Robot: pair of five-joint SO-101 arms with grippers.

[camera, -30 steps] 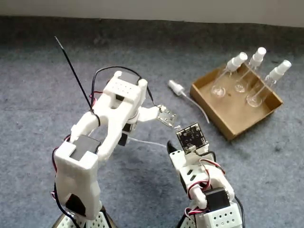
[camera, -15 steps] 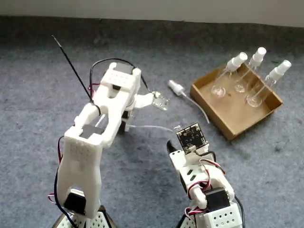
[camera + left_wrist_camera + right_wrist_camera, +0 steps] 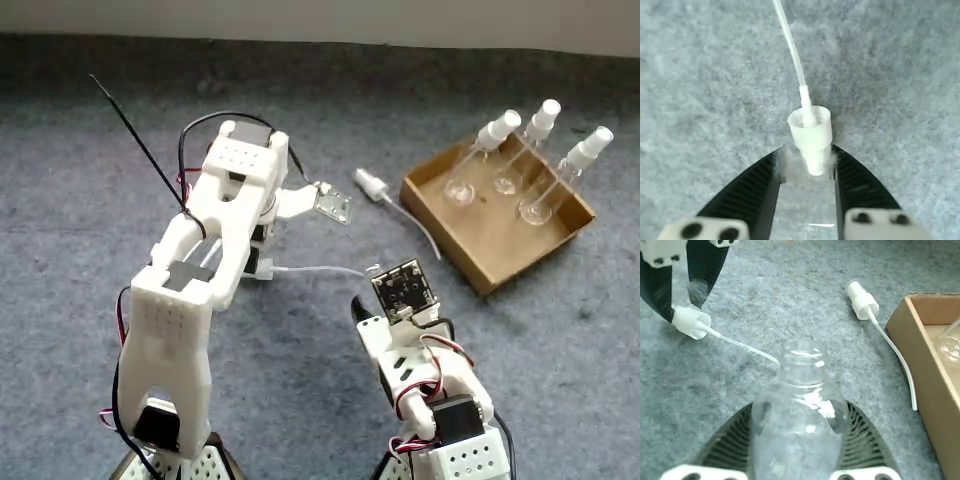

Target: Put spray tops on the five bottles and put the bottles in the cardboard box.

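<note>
Currently the cardboard box (image 3: 490, 240), toward the far right edge of the carpet (image 3: 80, 200), holds three capped bottles (image 3: 478, 160). The right gripper (image 3: 800, 410) clamps the body of an uncapped bottle (image 3: 801, 385) at the near edge; the bottle looks light, rigid and slippery. The left gripper (image 3: 807, 162) is open around a spray top (image 3: 810, 131) on the carpet. Its thin tube (image 3: 790, 45) probably bends, so grip the collar only.

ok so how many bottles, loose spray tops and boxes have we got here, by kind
bottles with tops on, in the cardboard box: 3
open bottle, in the right pincer: 1
loose spray tops: 2, both on the carpet, one between the left pincer's open fingers
cardboard box: 1
total: 7
</note>
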